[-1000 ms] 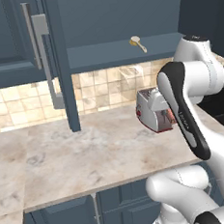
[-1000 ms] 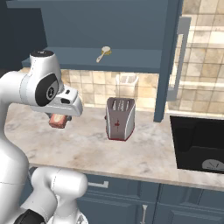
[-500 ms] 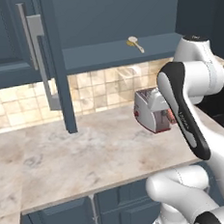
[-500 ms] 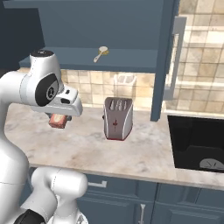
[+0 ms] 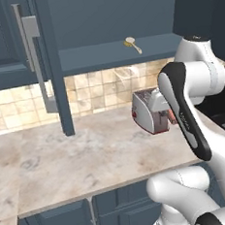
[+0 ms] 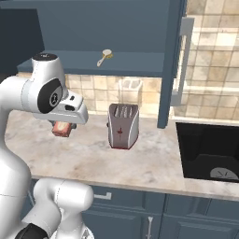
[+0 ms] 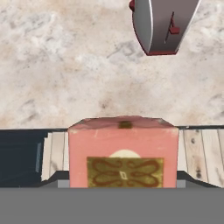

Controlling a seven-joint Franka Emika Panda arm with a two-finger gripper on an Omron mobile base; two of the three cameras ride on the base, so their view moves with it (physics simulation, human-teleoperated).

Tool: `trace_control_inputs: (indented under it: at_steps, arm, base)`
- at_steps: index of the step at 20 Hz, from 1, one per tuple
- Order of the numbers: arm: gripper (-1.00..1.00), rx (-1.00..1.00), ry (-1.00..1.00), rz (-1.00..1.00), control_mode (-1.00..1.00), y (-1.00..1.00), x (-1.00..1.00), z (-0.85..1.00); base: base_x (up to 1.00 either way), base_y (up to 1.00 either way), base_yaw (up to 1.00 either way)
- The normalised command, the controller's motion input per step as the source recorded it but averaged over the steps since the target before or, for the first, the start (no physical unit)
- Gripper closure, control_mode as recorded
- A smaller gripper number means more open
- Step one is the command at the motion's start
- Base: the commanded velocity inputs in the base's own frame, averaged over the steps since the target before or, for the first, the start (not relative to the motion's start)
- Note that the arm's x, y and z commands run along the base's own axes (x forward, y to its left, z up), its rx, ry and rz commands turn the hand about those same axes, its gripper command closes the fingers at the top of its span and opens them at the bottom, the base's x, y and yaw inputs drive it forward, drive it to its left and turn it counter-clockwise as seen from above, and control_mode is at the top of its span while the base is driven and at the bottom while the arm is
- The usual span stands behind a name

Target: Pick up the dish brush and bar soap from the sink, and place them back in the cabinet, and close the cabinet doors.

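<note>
1. The brush (image 5: 132,44) lies flat on the cabinet shelf (image 5: 104,54), well above the table (image 5: 89,155); in the right base view its round cream head (image 6: 107,53) points right and away, the tan handle running down-left toward the shelf's front edge.
2. The soap (image 6: 62,129) is gripped in the hand (image 6: 63,126), held above the table to the left of the toaster (image 6: 123,125). In the hand view its reddish face with a gold emblem (image 7: 123,154) fills the lower middle — its long axis cannot be told from there.
3. The fingers themselves show in part in the hand view, one on each side of the soap; in the left base view only a sliver of the soap (image 5: 170,116) shows beside the forearm.
4. The toaster is cut off at the top of the hand view, and partly hidden by the arm in the left base view.
5. One cabinet door (image 6: 172,60) stands open, edge-on, its silver handle (image 6: 182,60) facing right — its lower edge hangs just above the table near the black sink (image 6: 210,151), which is cut off at the right border.
6. Another door (image 5: 48,62) stands open left of the shelf.
7. Between the two doors the shelf front is open, with bare shelf on both sides of the brush.
</note>
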Motion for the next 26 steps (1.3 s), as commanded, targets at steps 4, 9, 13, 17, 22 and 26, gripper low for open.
trace_control_inputs:
  at_steps: [4,9,13,17,22,26]
  arm:
    - [1.0,0.0,0.0,0.0,1.0,0.0,0.0,0.0]
    - [1.0,0.0,0.0,0.0,1.0,0.0,0.0,0.0]
    - [1.0,0.0,0.0,0.0,1.0,0.0,0.0,0.0]
    - [1.0,0.0,0.0,0.0,1.0,0.0,0.0,0.0]
    - [1.0,0.0,0.0,0.0,1.0,0.0,0.0,0.0]
    - [1.0,0.0,0.0,0.0,1.0,0.0,0.0,0.0]
  base:
    - [0.27,-0.18,0.0]
    - [0.39,-0.08,0.0]
    - [0.48,-0.01,0.0]
    - [0.41,0.0,0.0]
    - [0.32,0.0,0.0]
    - [0.03,0.0,0.0]
